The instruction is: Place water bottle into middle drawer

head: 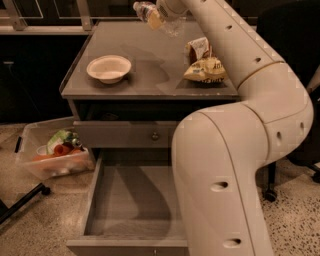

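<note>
The water bottle [149, 13] is a small clear bottle with a white cap, held tilted in the air above the back of the grey cabinet top [150, 55]. My gripper [161, 8] is at the top edge of the view, shut on the bottle, partly cut off by the frame. The middle drawer [131, 200] stands pulled open at the bottom of the view, with its flat grey floor bare. My arm [240, 100] curves down the right side and covers the drawer's right part.
A white bowl [109, 68] sits on the cabinet top at the left. Two snack bags [205, 69] lie at its right. A shut drawer front with a round knob [155, 135] is above the open drawer. A clear bin of items [52, 152] stands on the floor at the left.
</note>
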You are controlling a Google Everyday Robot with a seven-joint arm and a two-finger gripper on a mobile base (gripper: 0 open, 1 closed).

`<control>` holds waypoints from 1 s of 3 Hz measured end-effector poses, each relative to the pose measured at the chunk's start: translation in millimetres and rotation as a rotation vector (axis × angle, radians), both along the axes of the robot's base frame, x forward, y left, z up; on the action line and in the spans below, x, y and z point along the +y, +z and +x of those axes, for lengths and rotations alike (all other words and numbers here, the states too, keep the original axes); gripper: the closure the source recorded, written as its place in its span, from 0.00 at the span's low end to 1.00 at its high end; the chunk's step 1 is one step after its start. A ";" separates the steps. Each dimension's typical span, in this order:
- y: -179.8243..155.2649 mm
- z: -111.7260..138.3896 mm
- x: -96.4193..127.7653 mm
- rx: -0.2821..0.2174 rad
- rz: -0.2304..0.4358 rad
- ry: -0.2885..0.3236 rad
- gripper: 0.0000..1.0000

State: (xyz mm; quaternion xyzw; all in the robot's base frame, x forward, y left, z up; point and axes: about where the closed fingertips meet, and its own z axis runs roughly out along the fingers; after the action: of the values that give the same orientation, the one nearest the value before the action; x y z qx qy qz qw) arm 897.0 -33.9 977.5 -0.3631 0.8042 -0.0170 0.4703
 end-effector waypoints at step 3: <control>44.9 -137.7 -19.4 -0.015 0.084 0.117 1.00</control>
State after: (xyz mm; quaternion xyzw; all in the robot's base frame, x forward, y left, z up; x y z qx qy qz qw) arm 759.3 -53.4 1022.4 -0.3894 0.7780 0.0414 0.4913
